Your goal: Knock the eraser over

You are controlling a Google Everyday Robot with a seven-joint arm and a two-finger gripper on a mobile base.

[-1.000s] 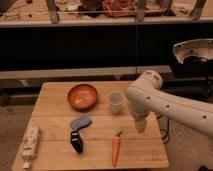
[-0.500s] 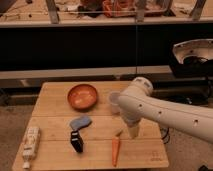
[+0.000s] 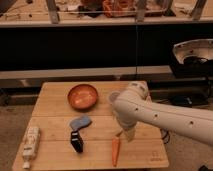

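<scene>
The eraser [image 3: 76, 141] is a small black block standing upright on the wooden table [image 3: 55, 107], at the front left of centre. My white arm reaches in from the right across the table. Its gripper [image 3: 129, 134] hangs down well above the table, to the right of the top end of the carrot [image 3: 115, 150], to the right of the eraser and well apart from it.
A flat blue-grey sponge pad [image 3: 80, 122] lies just behind the eraser. An orange bowl [image 3: 82, 96] sits at the back. A white tube [image 3: 31, 142] lies at the front left edge. A pale cup [image 3: 113, 97] is partly hidden behind the arm.
My arm has swung left over the table, toward the eraser, and now covers most of the cup. The objects on the table have not moved.
</scene>
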